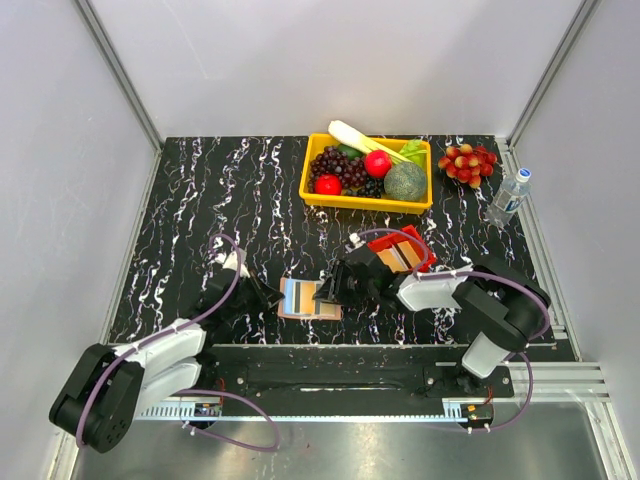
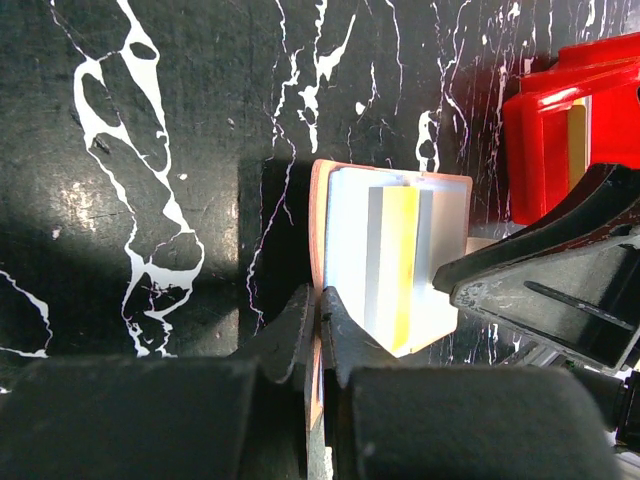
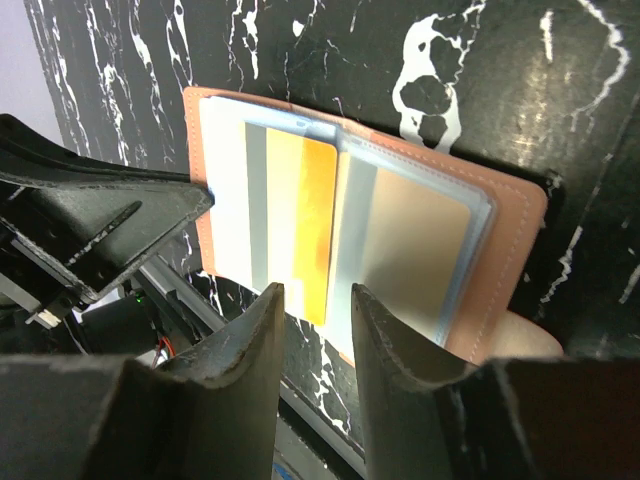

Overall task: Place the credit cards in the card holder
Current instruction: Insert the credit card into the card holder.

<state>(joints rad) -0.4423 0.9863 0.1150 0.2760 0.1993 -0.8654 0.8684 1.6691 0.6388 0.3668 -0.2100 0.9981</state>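
Now the card holder (image 1: 310, 298) lies open, one edge pinned

Flat on the black marbled table (image 1: 200, 200), the salmon card holder lies open between both arms. The left gripper (image 2: 318, 300) is clenched on its pink edge. The right gripper (image 3: 312, 300) has its fingers parted, just over a gold card (image 3: 318, 220) that sits in the pale lining. A tan card (image 3: 410, 250) fills the neighbour pocket. The red tray (image 1: 425, 262) is near.

Robot lab test cell, plain white panels (image 1: 330, 60) enclosing a black marbled table (image 1: 200, 200), aluminium profiles (image 1: 118, 72) framing corners, purple cables (image 1: 395, 231) trailing from arms (image 1: 165, 352) sitting on a base plate (image 1: 340, 370).
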